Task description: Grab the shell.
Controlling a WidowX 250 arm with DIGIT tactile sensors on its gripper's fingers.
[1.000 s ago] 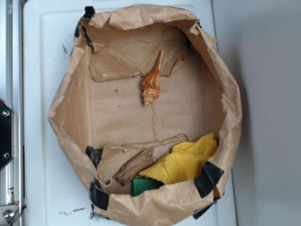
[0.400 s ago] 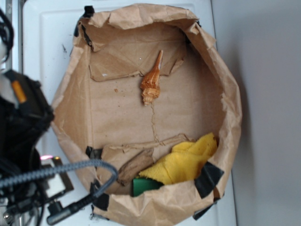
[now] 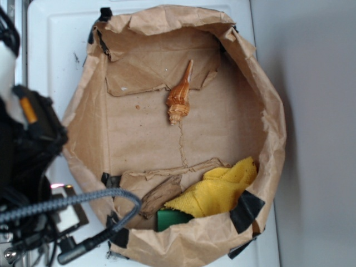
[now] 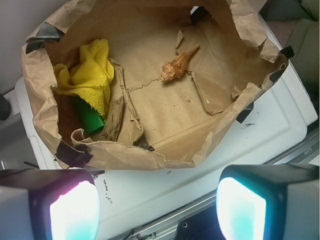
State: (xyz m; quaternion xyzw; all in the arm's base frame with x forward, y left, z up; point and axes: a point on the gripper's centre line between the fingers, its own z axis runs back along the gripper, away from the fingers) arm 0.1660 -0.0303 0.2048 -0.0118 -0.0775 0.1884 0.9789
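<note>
**Shell lies far ahead of the spread fingers, untouched**

The fingers (image 4: 157, 202) stand wide apart and empty, their two pale pads (image 4: 74, 212) filling the bottom corners of the wrist view. They hang over the white counter (image 4: 280, 117), outside the near wall of the paper bag (image 4: 145, 157) that has been folded down into a shallow tray.

The shell (image 4: 176, 65) rests on the flat bottom of the bag, well beyond the fingers and about level with the gap between them, just to the right-pad side. Its ridged, fat body points toward the fingers' left and its thin spike runs away to the upper right. Nothing touches it. The yellow cloth (image 4: 90, 75), the green block (image 4: 89, 117) and the strip of bark (image 4: 114, 119) crowd the corner ahead of the left pad, well apart from the shell.

In the exterior view the arm (image 3: 28, 167) sits outside the bag's left edge, with the shell (image 3: 179, 100) lying alone on the floor of the bag.

To do this reach well, I would carry the fingers up and over the crumpled rim rather than through it, then come down above the whorled body, not the spike, which looks too thin to hold. Turning the wrist so the pads close across the shell's width should give the firmest pinch. The paper floor is creased and torn nearby, so a low descent risks snagging a flap.
</note>
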